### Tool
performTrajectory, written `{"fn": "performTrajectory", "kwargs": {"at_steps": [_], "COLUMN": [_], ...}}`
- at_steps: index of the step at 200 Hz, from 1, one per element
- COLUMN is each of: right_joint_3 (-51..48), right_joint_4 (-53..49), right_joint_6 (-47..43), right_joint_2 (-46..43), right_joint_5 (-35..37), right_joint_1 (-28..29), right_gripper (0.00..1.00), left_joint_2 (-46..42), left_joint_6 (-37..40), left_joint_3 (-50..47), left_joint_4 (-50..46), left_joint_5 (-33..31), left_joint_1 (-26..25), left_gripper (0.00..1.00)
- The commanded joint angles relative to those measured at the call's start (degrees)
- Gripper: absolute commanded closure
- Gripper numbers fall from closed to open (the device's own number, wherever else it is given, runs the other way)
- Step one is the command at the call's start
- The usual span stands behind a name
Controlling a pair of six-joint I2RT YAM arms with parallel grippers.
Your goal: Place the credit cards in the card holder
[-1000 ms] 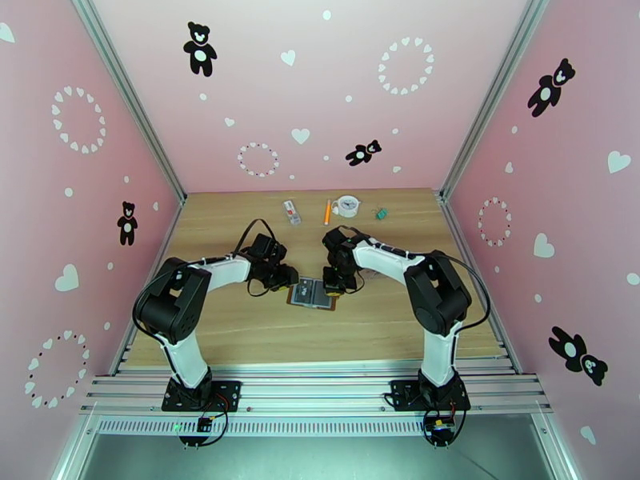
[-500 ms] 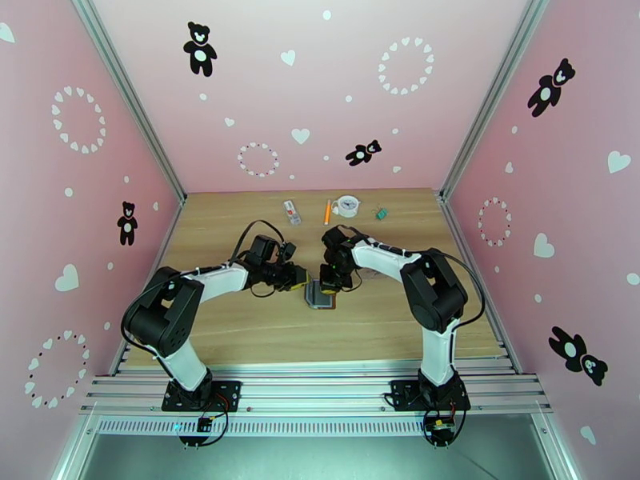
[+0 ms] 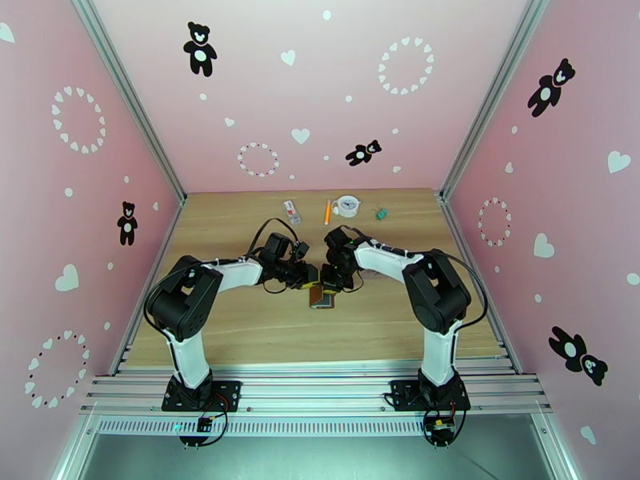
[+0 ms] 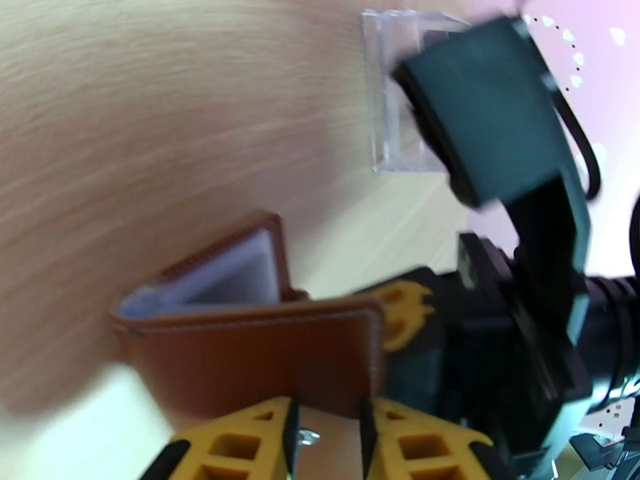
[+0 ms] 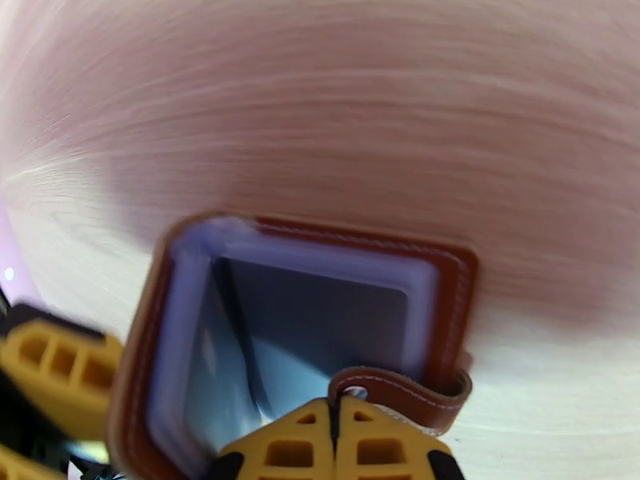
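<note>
The brown card holder lies mid-table between both arms, folded partly over. In the left wrist view its leather cover stands up with the grey-blue pockets behind it. My left gripper is partly open against the outside of that cover. In the right wrist view the card holder gapes toward me, showing grey-blue inner faces. My right gripper is shut, with the snap tab curling into its tips. The credit cards are hidden; I cannot tell them from the pockets.
A see-through plastic pouch lies just beyond the holder, under the right arm. At the table's far edge sit a white-and-red packet, an orange pen, a white round object and a small green item.
The left gripper moved right toward the right gripper, pushing the holder's left cover up and over. The holder went from lying flat open to nearly folded. The right arm stayed put.
</note>
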Motion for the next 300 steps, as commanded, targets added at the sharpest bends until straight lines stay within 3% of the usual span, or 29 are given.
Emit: {"fn": "performTrajectory", "kwargs": {"at_steps": [1,81,130,184,236,300], "right_joint_3": [-2.1,-5.1,-2.4,6.1,10.5,10.0], "right_joint_4": [-0.7,-3.7,-1.8,-1.7,0.8,-0.2], "right_joint_6": [0.2,-2.7,-3.7,-3.2,-0.3,-1.1], "right_joint_2": [-3.8,-8.7,-5.4,2.0,6.3,6.1], "right_joint_5": [0.1,-0.7,-5.2,-7.6,-8.3,-6.8], "right_joint_1": [-1.0,-4.5,-4.4,0.7,5.2,6.2], "right_gripper": [1.00,1.00,1.00,1.00,1.00,1.00], "left_joint_2": [3.6,7.9,6.1,-1.2,-11.1,-9.5], "left_joint_6": [-0.1,1.8,1.0,1.6,2.9,3.9], "left_joint_3": [2.1,6.7,6.1,0.1,-5.8,-5.0], "left_joint_4": [-1.1,-7.0,-7.0,-7.8,-12.5,-13.1], "left_joint_5": [-1.2,-5.4,-6.5,-9.0,-10.2,-8.1], "left_joint_1": [-1.8,-3.1,-3.2,-2.4,4.2,3.9], "left_gripper": [0.73,0.74,0.74,0.74,0.74,0.75]}}
